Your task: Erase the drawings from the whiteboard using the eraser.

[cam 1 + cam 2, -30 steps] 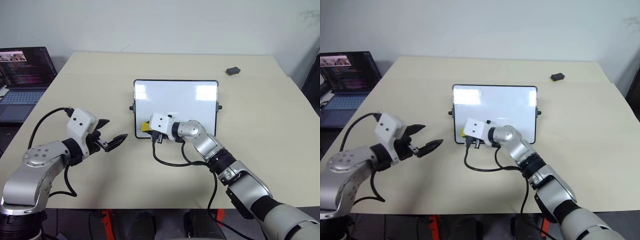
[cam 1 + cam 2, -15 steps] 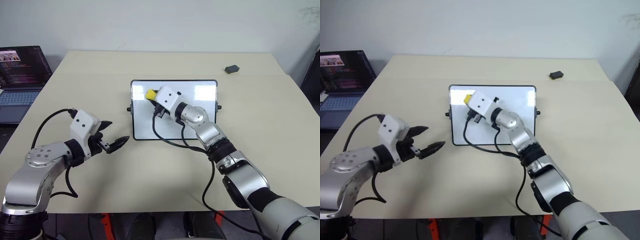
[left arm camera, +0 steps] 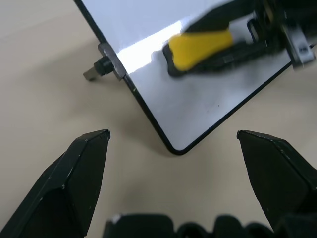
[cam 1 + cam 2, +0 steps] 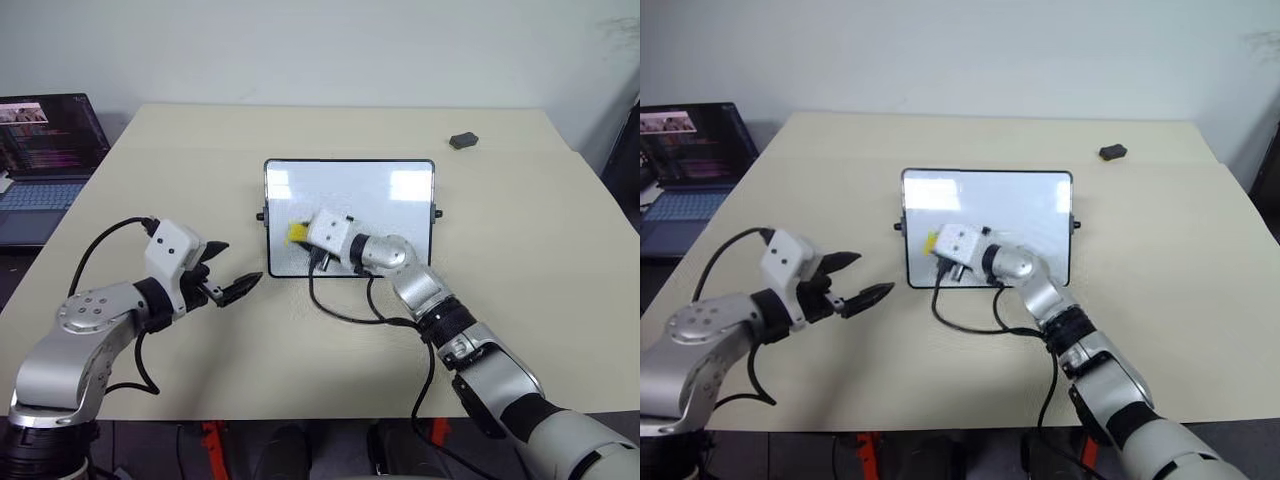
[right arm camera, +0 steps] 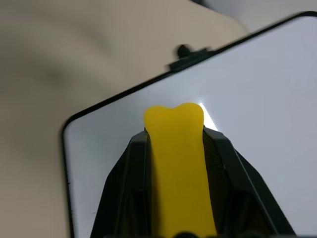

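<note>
The whiteboard (image 4: 390, 200) stands tilted at the middle of the table, black-framed, with a knob at each side. My right gripper (image 4: 301, 236) is shut on the eraser (image 4: 297, 233), yellow top with black base, which is pressed against the board's lower left area. The right wrist view shows the eraser (image 5: 176, 168) between the two black fingers, its tip on the white face. The drawings are out of view; the board's visible face is plain white. My left gripper (image 4: 235, 268) hovers open to the left of the board's lower left corner (image 3: 173, 148), holding nothing.
An open laptop (image 4: 50, 140) sits at the table's far left edge. A dark grey lump (image 4: 463, 140) lies at the back right. A black cable (image 4: 345, 312) loops from my right wrist onto the table in front of the board.
My right gripper swept the eraser from the board's bottom left up to its top left, then back down to the lower left. The left arm has stayed put.
</note>
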